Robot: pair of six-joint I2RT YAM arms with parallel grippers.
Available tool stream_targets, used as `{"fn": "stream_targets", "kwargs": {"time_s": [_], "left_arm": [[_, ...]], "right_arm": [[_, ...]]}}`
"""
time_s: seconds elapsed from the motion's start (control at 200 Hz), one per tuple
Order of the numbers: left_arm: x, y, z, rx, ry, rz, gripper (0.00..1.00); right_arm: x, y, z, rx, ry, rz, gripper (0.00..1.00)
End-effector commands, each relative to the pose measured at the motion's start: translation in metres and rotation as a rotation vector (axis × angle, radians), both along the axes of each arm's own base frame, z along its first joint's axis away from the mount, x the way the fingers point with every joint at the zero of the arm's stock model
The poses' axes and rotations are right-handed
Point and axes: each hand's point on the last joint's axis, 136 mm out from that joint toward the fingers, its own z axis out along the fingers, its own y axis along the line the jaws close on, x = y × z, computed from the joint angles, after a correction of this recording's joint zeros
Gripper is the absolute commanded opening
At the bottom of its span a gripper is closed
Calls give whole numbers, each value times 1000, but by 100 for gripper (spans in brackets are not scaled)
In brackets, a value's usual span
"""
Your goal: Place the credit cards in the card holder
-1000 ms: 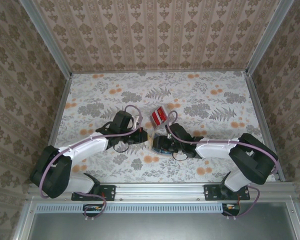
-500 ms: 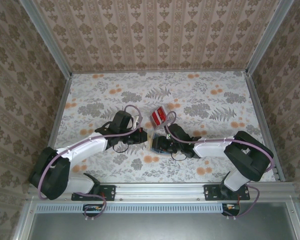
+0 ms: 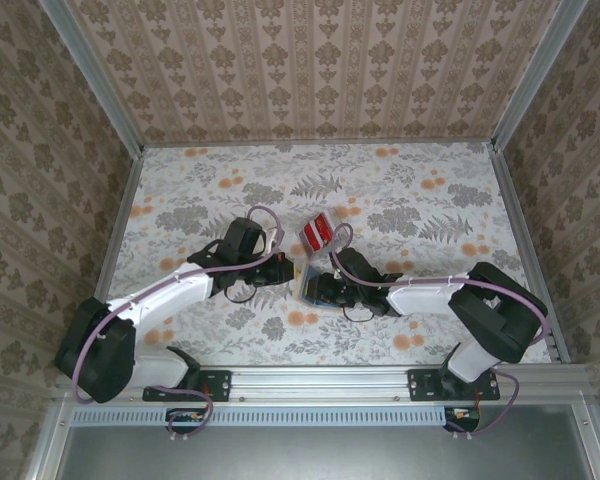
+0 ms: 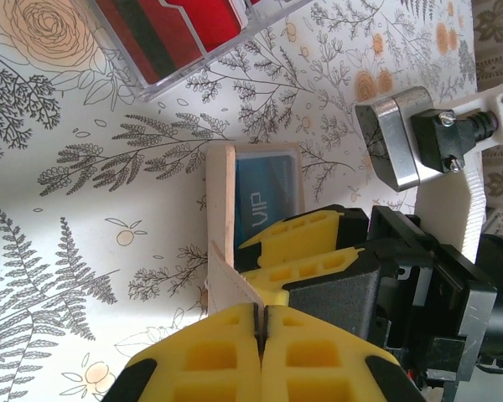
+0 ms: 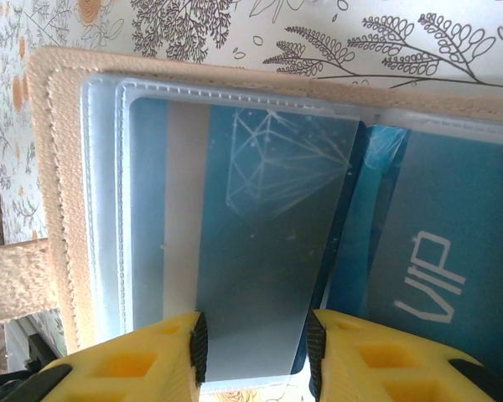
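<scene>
The tan card holder lies open on the table between the two arms, its clear sleeves facing up. A blue card with a diamond drawing sits partly in a sleeve, and a blue VIP card lies to its right. My right gripper is closing over the near end of the diamond card. My left gripper is shut on a tan flap of the card holder. The red credit cards rest in a clear case just beyond both grippers.
The right arm's camera mount hangs close beside my left fingers. Patterned walls and metal rails enclose the flowered tabletop, which stretches out to the back and to both sides.
The right gripper's jaws have narrowed over the blue card. The left gripper stays shut on the flap, its arm barely shifted.
</scene>
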Motion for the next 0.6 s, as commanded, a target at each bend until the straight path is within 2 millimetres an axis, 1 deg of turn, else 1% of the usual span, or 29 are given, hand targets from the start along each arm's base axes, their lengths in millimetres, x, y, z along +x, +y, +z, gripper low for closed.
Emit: {"fn": "stream_targets", "kwargs": {"time_s": [0.0, 0.09, 0.14, 0.26, 0.355, 0.43, 0.595], "left_arm": [[7, -3, 23, -33, -57, -6, 0], [7, -3, 24, -36, -57, -5, 0], [7, -4, 26, -42, -58, -5, 0], [7, -8, 28, -55, -56, -13, 0], [7, -9, 29, -57, -55, -16, 0], [6, -9, 30, -56, -57, -16, 0], [7, -9, 31, -54, -61, -16, 0]], "right_arm": [[1, -7, -7, -58, -11, -10, 35], [4, -10, -12, -93, -19, -13, 25], [6, -10, -15, -102, -22, -11, 22], [9, 1, -17, -63, -21, 6, 18], [10, 3, -21, -62, -15, 5, 10], [11, -2, -25, -92, -19, -9, 7], [10, -19, -38, -175, -13, -35, 4]]}}
